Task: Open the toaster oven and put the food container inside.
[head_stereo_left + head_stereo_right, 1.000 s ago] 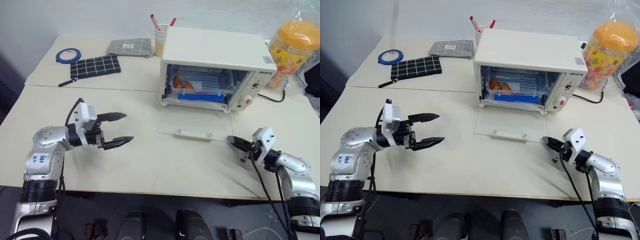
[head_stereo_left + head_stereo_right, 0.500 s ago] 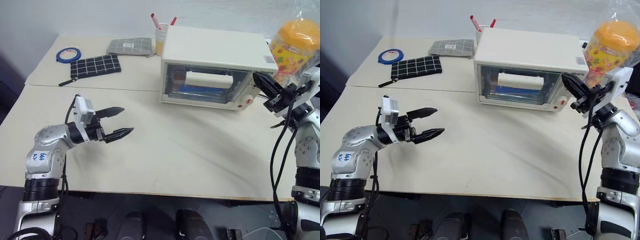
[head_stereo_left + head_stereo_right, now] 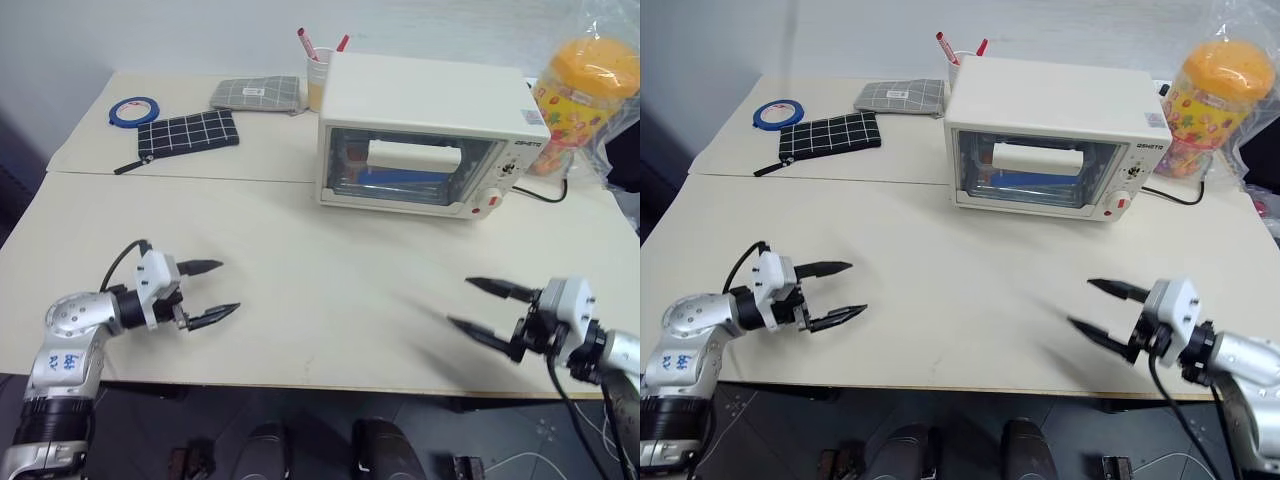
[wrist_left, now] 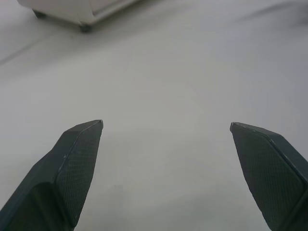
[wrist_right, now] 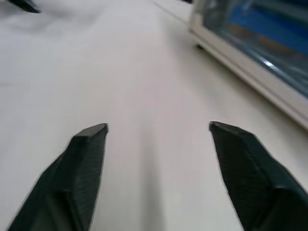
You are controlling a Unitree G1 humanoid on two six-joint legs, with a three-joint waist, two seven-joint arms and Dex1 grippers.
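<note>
Toaster oven [image 3: 425,135], a cream-white boxy countertop appliance with a glass door, a white bar handle and knobs plus a red button on its right side, stands at the far middle of the pale beige table [image 3: 320,290]. Its door is shut. Behind the glass lies the food container [image 3: 400,178], a clear rectangular plastic box with a blue clip strip, its long axis running side to side along the door. So the container sits inside the closed oven, and the task looks finished or nearly so.

Both arms are low at the near edge of the table, well apart from the oven. The left gripper [image 3: 208,292], two black fingers, is spread wide with nothing between them, pointing toward the table's middle. The right gripper [image 3: 478,305] is also spread wide and empty, pointing inward toward the left. The oven lies ahead of both, somewhat nearer the right gripper, which would be the handier arm for any further touch on the door handle.

Far left on the table are a black grid-patterned pouch [image 3: 187,132], a roll of blue tape [image 3: 135,109] and a grey pouch [image 3: 256,93]. An orange-lidded yellow jar [image 3: 582,105] stands right of the oven.
</note>
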